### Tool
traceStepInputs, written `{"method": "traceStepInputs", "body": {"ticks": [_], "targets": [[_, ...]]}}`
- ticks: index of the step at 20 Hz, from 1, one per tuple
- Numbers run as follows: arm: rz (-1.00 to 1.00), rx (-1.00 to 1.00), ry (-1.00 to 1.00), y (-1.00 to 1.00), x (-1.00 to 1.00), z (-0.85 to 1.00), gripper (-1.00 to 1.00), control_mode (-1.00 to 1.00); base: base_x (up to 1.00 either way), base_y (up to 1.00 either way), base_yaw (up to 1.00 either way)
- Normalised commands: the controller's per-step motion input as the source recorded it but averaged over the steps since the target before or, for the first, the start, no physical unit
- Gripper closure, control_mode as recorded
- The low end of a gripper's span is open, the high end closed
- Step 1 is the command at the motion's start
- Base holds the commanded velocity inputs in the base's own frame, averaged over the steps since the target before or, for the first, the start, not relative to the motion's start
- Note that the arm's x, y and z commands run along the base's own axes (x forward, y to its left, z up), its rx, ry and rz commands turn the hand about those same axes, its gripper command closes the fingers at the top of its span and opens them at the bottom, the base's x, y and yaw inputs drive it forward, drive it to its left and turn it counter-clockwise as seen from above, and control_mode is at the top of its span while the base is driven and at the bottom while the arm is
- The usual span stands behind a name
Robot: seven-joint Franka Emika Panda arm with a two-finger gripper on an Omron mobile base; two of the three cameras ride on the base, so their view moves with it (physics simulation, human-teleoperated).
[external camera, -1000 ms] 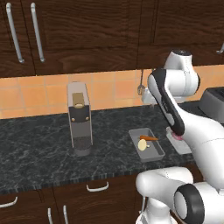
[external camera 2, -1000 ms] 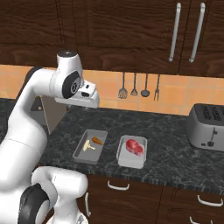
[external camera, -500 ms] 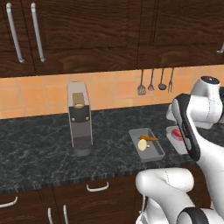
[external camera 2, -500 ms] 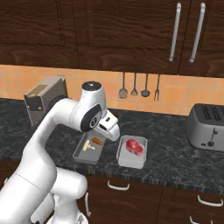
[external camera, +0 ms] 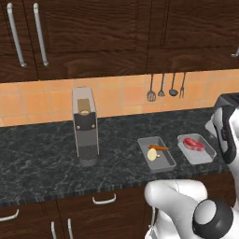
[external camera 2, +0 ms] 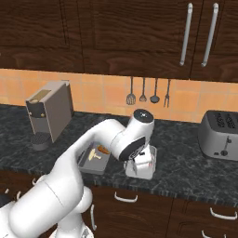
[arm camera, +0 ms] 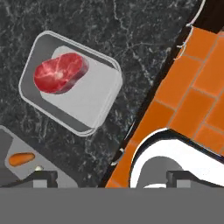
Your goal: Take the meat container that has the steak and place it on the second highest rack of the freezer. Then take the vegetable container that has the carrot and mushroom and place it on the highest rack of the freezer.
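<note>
The meat container (external camera: pixel 198 149) lies flat on the dark marbled counter (external camera: pixel 42 154), near its front edge, with the steak (external camera: pixel 193 144) lying toward one end of the tray. Just beside it, apart and not touching, lies the vegetable container (external camera: pixel 156 154), holding the carrot (external camera: pixel 159 148) and the mushroom (external camera: pixel 152 154); the carrot lies toward the wall side, the mushroom in front of it.

In the right base view the arm bends over the counter and covers the meat container almost wholly; the hand (external camera 2: pixel 141 163) is still well above the counter, not directly over that tray. In the hand view the two finger tips (arm camera: pixel 43 178) stand far apart at the bottom edge with nothing between them: the hand is open and empty. The same view looks down on the meat container (arm camera: pixel 72 89) with the steak (arm camera: pixel 59 72) at its far end, and a corner of the vegetable container (arm camera: pixel 17 153) with the carrot (arm camera: pixel 21 159) at the lower left. The finger tips do not touch the tray.

Surroundings: a grey coffee machine (external camera: pixel 85 125) stands upright on the counter, well to the left of the trays. A toaster (external camera 2: pixel 219 135) stands at the right end of the counter, well apart from the trays. Four utensils (external camera: pixel 166 87) hang on the orange tiled wall (external camera: pixel 46 100) behind the trays. Dark wooden cabinets (external camera: pixel 93 32) with bar handles run above, drawers below. Nothing stands between the two trays.
</note>
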Motion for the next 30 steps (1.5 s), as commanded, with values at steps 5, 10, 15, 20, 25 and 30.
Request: {"method": "traceStepInputs", "body": {"ticks": [5, 10, 15, 20, 25, 30], "targets": [[-0.42, 0.04, 0.07, -0.22, 0.07, -0.65, -1.0, -1.0, 0.0, 0.0, 0.0], [-0.09, 0.0, 0.02, 0.04, 0.29, -0.36, -1.0, -1.0, 0.0, 0.0, 0.0], [0.0, 0.0, 0.01, 0.13, 0.14, -0.5, -1.0, -1.0, 0.0, 0.0, 0.0], [0.01, 0.0, 0.0, 0.05, 0.0, -0.32, -1.0, -1.0, 0.0, 0.0, 0.0], [0.0, 0.0, 0.0, 0.0, 0.16, -0.2, -1.0, -1.0, 0.0, 0.0, 0.0], [0.0, 0.0, 0.0, 0.0, 0.08, -0.19, -1.0, -1.0, 0.0, 0.0, 0.0]]}}
